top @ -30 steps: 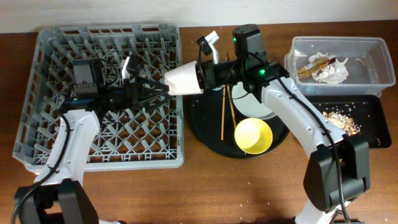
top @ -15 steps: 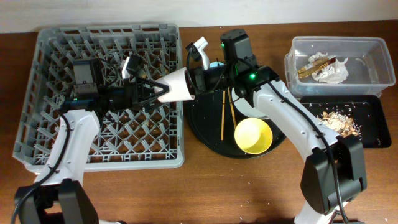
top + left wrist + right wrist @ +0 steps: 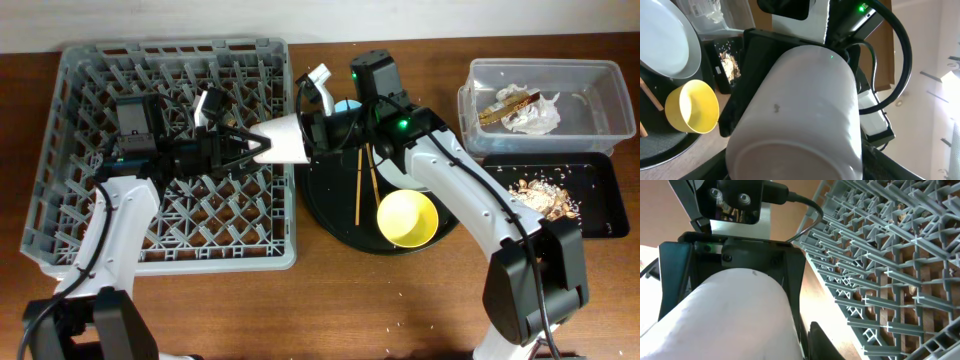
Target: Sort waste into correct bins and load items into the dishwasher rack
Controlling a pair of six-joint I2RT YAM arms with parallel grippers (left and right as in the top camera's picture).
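Cup (image 3: pixel 283 140) in mid-air between both grippers at the rack's right edge

Your biggest piece is the rack (image 3: pixel 170 48), a square grey plastic crate with a lattice floor and rows of upright pegs. It sits on the left of the brown wooden table (image 3: pixel 330 310). Just right of it lies the round tray (image 3: pixel 330 215), which is flat, black and matte.

At the far right you have the tub (image 3: pixel 600 75), clear plastic and rectangular with rounded corners. The black tray (image 3: pixel 590 185), shallow and rectangular, lies just in front of it.

On the round tray the plate (image 3: pixel 662 40) is smooth, white and round. The bowl (image 3: pixel 407 218) is glossy yellow and stands mouth up near the tray's front edge.

The cup is a smooth, pale tapered cylinder lying on its side above the rack's right rim. Your right gripper (image 3: pixel 310 135) is clamped on its wide end. Your left gripper (image 3: pixel 255 147) has its jaws spread wide on either side of the narrow end, and the left wrist view shows a gap on both sides of the cup.

Two thin wooden chopsticks (image 3: pixel 358 195) lie side by side on the round tray beside the bowl.

In the tub you see a crumpled white napkin (image 3: pixel 535 115) and a shiny gold-brown wrapper (image 3: pixel 505 103). Tan crumbly scraps (image 3: pixel 545 195) are scattered in the black tray.
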